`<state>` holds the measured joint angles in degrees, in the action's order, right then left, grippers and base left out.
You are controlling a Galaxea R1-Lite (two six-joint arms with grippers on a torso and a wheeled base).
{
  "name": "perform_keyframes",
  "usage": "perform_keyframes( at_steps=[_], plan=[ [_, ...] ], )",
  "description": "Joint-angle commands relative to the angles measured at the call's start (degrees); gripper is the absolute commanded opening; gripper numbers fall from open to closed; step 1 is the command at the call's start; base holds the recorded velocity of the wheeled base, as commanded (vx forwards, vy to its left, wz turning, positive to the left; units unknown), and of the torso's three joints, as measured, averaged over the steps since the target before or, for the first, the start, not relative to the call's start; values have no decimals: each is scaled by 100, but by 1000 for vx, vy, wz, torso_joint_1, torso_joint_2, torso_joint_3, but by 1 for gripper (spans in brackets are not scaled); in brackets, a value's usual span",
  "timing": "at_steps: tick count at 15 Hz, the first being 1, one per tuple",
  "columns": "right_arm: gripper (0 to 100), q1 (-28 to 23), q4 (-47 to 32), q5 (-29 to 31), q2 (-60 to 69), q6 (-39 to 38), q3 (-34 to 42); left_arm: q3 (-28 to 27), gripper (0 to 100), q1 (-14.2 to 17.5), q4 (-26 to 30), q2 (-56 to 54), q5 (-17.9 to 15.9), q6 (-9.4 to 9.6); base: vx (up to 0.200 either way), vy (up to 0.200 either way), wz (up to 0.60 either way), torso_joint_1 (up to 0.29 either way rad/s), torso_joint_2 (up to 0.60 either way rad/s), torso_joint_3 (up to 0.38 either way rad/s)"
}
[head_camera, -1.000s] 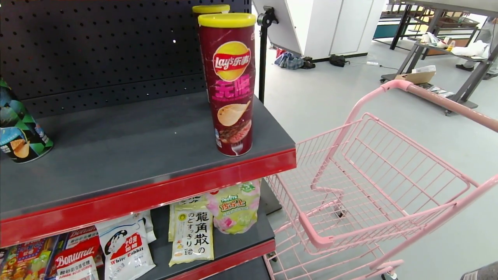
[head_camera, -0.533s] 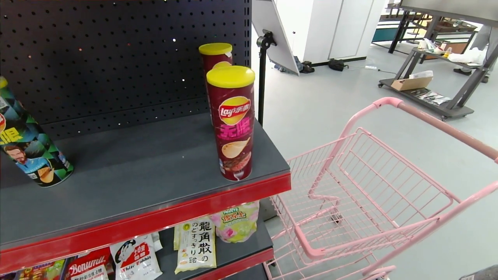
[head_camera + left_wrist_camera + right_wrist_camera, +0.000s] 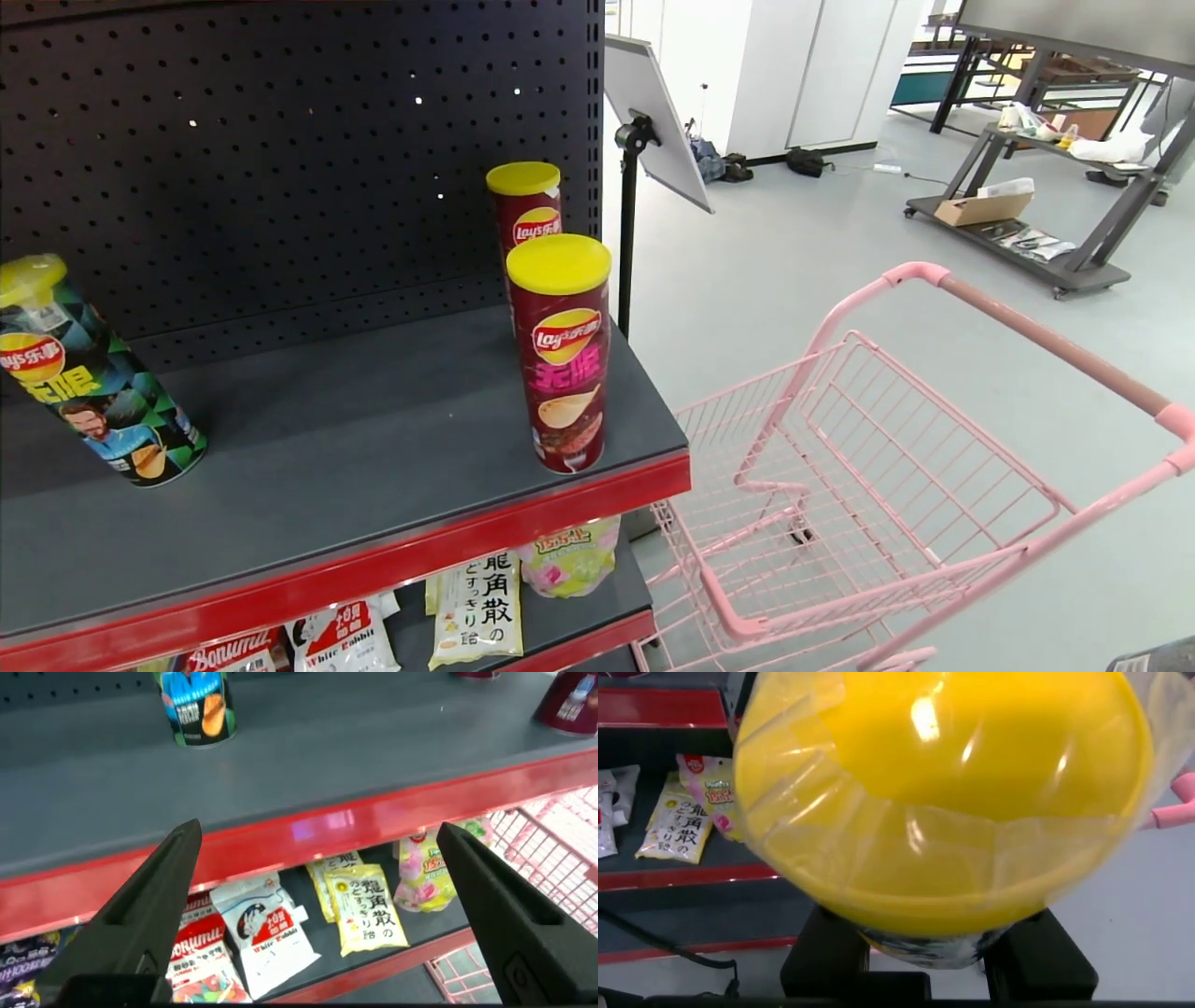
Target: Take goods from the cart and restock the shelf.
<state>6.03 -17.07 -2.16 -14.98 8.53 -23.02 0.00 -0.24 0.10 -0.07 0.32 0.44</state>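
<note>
At the left edge of the head view, a green-and-blue chip can (image 3: 103, 383) stands on the grey top shelf (image 3: 355, 457). Toward the middle, a dark red can (image 3: 565, 355) with a yellow lid sits at the shelf's front right corner, just behind the red lip. A second red can (image 3: 526, 210) is behind it, near the pegboard (image 3: 280, 140). Snack bags (image 3: 471, 611) lie on the lower shelf at the bottom of the frame. The pink cart (image 3: 887, 485) stands on the right, just beside the shelf's end.

The left gripper (image 3: 320, 833) has its fingers spread wide and holds nothing, facing the shelf's red edge. The right gripper (image 3: 931, 952) is clamped on a held chip can (image 3: 943, 793), with a dark finger on either side of its body and its yellow lid toward the camera.
</note>
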Motion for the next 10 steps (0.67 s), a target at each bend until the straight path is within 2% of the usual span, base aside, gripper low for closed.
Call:
perform_keyframes(
  at_steps=[1, 10],
  plan=[
    [0, 3, 2, -4, -75, -1, -28, 0, 100, -2, -1, 7, 3, -9, 0, 0, 0, 149, -383, -217],
    [0, -15, 46, 14, -400, 78, -159, 0, 100, -2, -1, 7, 3, -9, 0, 0, 0, 154, -361, -211]
  ],
)
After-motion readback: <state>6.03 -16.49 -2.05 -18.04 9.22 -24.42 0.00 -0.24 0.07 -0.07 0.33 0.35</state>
